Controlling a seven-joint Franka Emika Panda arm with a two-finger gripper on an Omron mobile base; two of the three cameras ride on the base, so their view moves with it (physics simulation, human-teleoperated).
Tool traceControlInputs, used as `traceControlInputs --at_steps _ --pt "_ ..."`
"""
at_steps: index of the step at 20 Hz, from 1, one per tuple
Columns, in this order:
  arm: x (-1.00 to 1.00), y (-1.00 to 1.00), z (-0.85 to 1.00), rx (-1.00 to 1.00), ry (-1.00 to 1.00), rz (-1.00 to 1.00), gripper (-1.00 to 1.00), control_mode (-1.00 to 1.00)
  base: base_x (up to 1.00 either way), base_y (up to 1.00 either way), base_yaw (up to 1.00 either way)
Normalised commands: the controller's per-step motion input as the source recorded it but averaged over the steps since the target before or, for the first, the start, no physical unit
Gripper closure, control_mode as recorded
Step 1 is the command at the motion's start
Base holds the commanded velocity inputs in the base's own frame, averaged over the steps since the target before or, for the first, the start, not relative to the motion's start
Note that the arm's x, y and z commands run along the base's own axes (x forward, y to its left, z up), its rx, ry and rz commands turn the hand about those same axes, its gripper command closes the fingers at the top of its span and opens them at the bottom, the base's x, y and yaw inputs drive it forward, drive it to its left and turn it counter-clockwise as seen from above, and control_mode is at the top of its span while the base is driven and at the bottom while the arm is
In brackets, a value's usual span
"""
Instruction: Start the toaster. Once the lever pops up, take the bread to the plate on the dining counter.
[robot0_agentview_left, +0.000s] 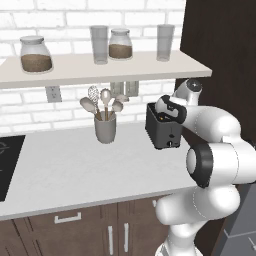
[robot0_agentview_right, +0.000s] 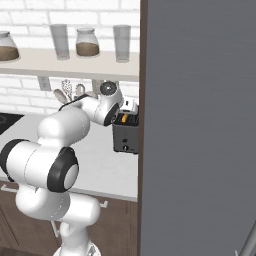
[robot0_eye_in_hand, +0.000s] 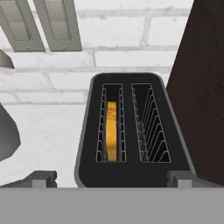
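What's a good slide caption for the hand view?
Open gripper poised above the toaster, with the bread sitting in its left slot.

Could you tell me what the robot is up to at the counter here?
The arm has its open gripper poised just above the toaster, which stands on the worktop beside a grey utensil cup. The bread sits down in one of the toaster's slots, the other slot bare. Nothing is held yet.
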Motion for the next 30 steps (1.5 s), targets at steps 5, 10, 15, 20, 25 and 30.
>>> traceControlInputs --at_steps 5,10,15,20,25,30 --pt "0.0 0.0 0.0 0.0 0.0 0.0 -1.0 -1.0 0.0 0.0 0.0" --pt "0.0 0.0 0.0 0.0 0.0 0.0 -1.0 -1.0 0.0 0.0 0.0" --pt "0.0 0.0 0.0 0.0 0.0 0.0 -1.0 -1.0 0.0 0.0 0.0" --pt "0.0 0.0 0.0 0.0 0.0 0.0 -1.0 -1.0 0.0 0.0 0.0" --pt "0.0 0.0 0.0 0.0 0.0 0.0 -1.0 -1.0 0.0 0.0 0.0" --pt "0.0 0.0 0.0 0.0 0.0 0.0 -1.0 -1.0 0.0 0.0 0.0"
